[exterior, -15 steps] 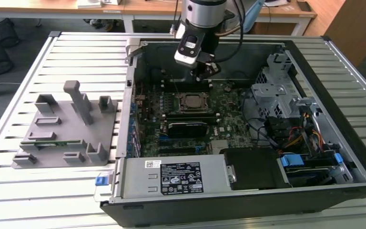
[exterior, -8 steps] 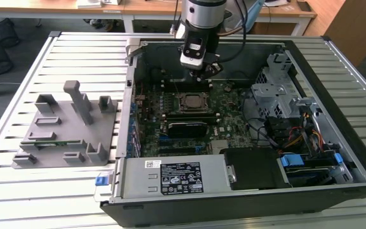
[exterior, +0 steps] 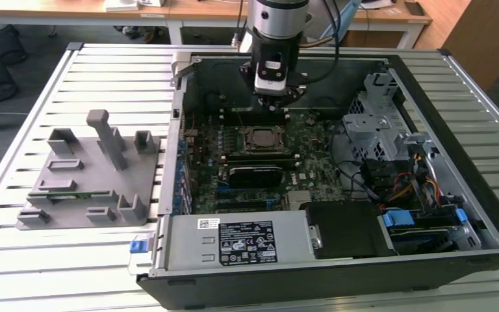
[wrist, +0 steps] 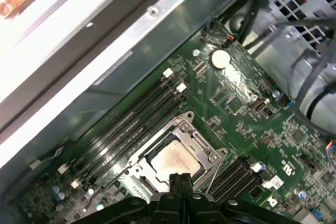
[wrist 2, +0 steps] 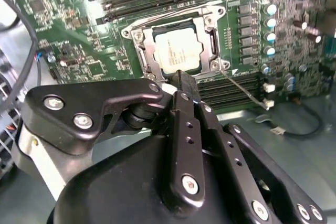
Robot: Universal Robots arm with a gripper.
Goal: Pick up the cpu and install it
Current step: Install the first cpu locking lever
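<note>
Well, far left: a grey holder block stood on the slatted table at the exterior view's left, with a long green memory stick lying in its front slot (not your part).
Case: the open computer case lay flat just beside the block, with its green motherboard facing up.
Cpu: the cpu sat near the middle of the board, silver top up and, as far as you could judge, level. The second wrist view showed it inside the metal socket frame.
Claw: your gripper hung over the board close by the socket, clear of the cpu. In the first wrist view its fingers lay pressed together with nothing between them.
Feel: you could take the cpu for light, thin and stiff. The metal lid was probably slick and the underside easily damaged.
Hold: two opposite green edges looked the safest place to pinch it, with the chip kept flat. The lid gave too little to pinch, and the underside was best left untouched.
Far right: a metal drive cage and a tangle of coloured cables filled that end of the case, well apart from the claw.
</note>
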